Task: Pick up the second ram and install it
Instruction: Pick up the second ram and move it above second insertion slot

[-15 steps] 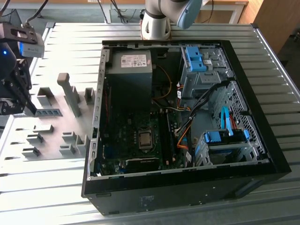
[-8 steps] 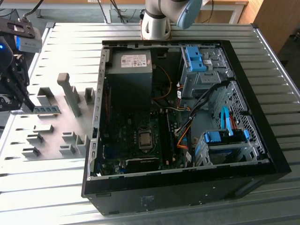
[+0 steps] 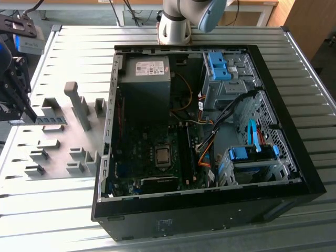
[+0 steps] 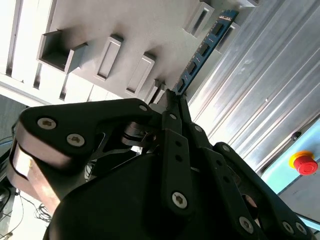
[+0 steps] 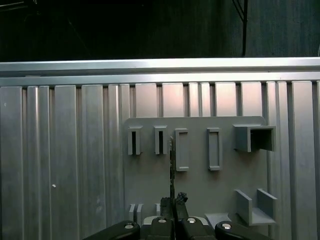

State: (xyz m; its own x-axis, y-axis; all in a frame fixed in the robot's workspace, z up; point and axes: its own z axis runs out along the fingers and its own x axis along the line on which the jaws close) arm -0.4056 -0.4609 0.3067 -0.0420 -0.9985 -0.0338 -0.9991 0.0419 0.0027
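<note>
Second wrist view: second ram (image 4: 202,52), thin blue board, black chips, pinched endwise by clenched gripper (image 4: 172,96); exterior view's left.

Exterior view: gripper (image 3: 30,115) cut off by the frame edge at 9 o'clock; arm (image 3: 178,23) cut off at 12 o'clock. Second wrist view: near end of second ram (image 4: 202,51) hidden between the fingers (image 4: 175,120). First wrist view: second ram edge-on, chips not discernible.

The second ram (image 4: 204,50) is blue with black chips; fixture plate (image 5: 200,190) plain grey; counter (image 5: 65,150) ribbed, apparently silver.
</note>
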